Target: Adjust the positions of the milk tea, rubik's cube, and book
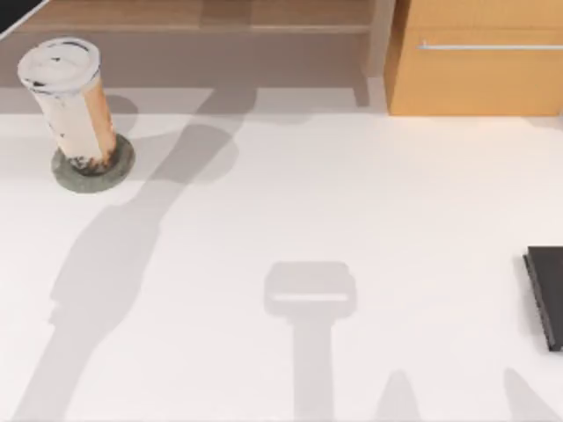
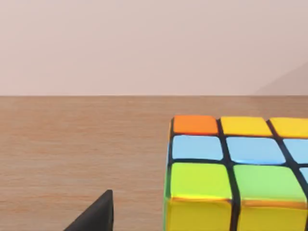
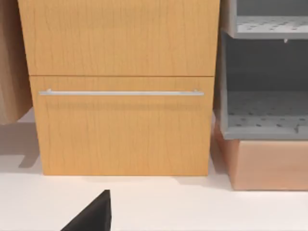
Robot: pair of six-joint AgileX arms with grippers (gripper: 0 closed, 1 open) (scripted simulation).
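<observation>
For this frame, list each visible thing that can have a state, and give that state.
milk tea: upright, lid on, standing on the grey round disc at the table's far left.
rubik's cube: scrambled, resting on a wooden surface.
drawer of the wooden cabinet: closed.
black flat slab: lying flat at the table's right edge.

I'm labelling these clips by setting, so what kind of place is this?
Probably a rendered home or office desk: a white table holding a milk tea on a grey coaster, backed by a wooden drawer cabinet and grey shelves.

Orange, yellow, blue, green rubik's cube (image 2: 231,178)
</observation>
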